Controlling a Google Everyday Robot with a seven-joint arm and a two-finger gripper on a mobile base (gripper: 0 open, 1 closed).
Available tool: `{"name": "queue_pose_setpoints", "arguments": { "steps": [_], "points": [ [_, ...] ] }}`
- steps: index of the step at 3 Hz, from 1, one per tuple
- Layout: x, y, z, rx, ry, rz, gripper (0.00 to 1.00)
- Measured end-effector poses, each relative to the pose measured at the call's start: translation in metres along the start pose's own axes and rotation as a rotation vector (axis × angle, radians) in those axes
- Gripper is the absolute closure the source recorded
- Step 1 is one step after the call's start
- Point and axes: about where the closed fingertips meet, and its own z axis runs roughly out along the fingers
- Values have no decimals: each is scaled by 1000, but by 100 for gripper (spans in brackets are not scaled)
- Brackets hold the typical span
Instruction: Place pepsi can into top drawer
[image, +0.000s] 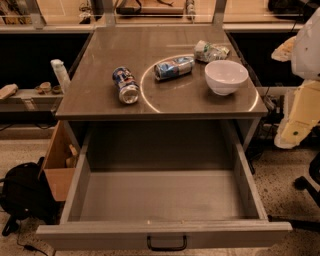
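Note:
The pepsi can (125, 84), dark blue with red and white marks, lies on its side on the left half of the counter top (100, 95), its silver end towards the camera. Below the counter the top drawer (165, 197) is pulled fully out. Its grey inside holds nothing, and its black handle (166, 243) is on the front panel. My gripper is in view, open. Its white and cream parts (302, 85) show at the right edge, beside the counter and apart from the can.
A paler light-blue and silver can (173, 67) lies at the counter's middle. A white bowl (226, 76) stands to its right, a crumpled clear bottle (210, 50) behind it. A cardboard box (59, 165) and a black bag (22, 195) sit on the floor at left.

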Motion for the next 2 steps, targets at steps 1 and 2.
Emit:
{"name": "queue_pose_setpoints", "arguments": {
  "steps": [1,2],
  "points": [
    [0,0,0,0,0,0,0],
    [-1,-2,-2,21,1,10,0]
  ]
}}
